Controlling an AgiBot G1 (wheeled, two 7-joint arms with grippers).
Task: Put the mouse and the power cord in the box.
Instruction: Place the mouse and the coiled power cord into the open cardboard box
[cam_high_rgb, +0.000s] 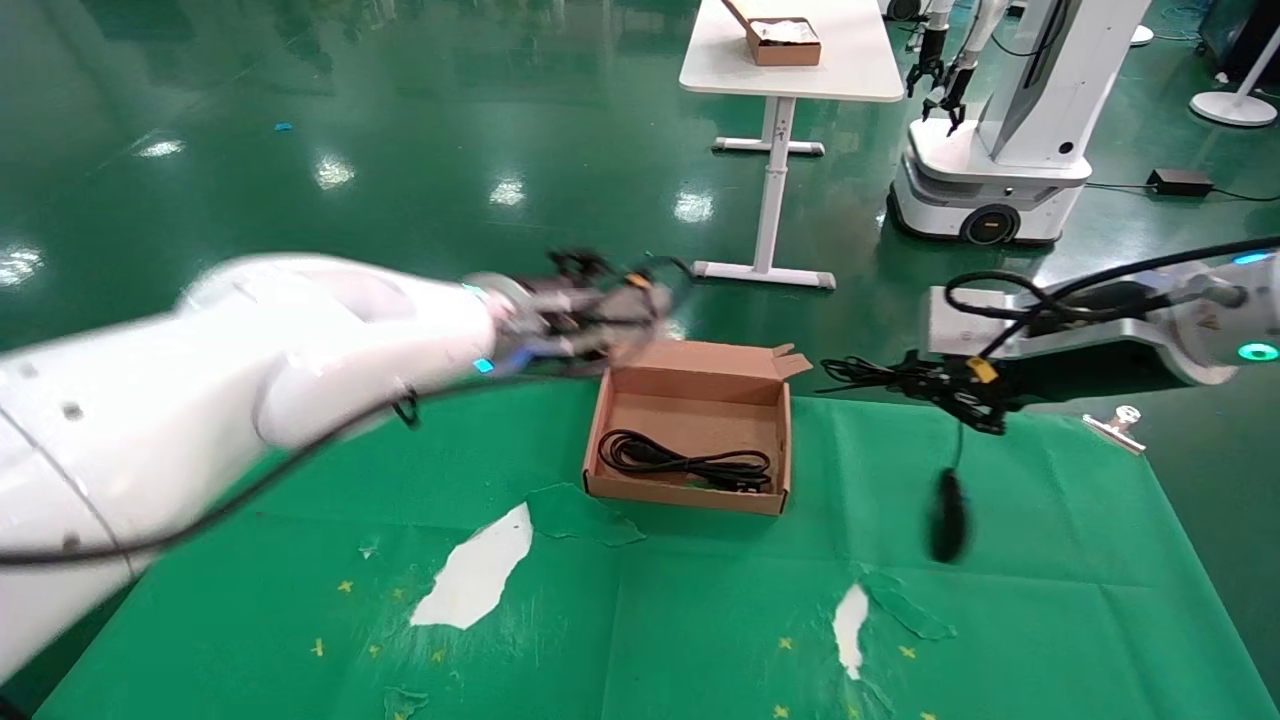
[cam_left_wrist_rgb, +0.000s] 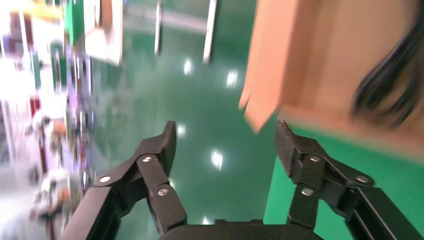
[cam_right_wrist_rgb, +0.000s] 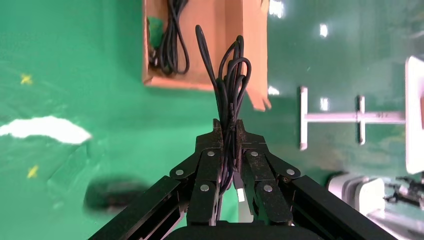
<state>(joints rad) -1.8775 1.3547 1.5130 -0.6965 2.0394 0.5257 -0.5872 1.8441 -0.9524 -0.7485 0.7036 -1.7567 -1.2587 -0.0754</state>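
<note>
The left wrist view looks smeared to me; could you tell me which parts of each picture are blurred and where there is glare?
Left wrist view: the box and power cord are streaked, while the open left gripper is sharp. Head view: the left gripper and the hanging mouse are blurred; ceiling lights glare off the floor. Right wrist view: the right gripper is crisp on the cable, the mouse a dark smudge.

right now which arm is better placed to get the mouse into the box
Right. The right gripper is shut on the mouse's cable, with the mouse dangling just beside the box. The left gripper is open and empty at the box's far corner; the power cord already lies inside.
</note>
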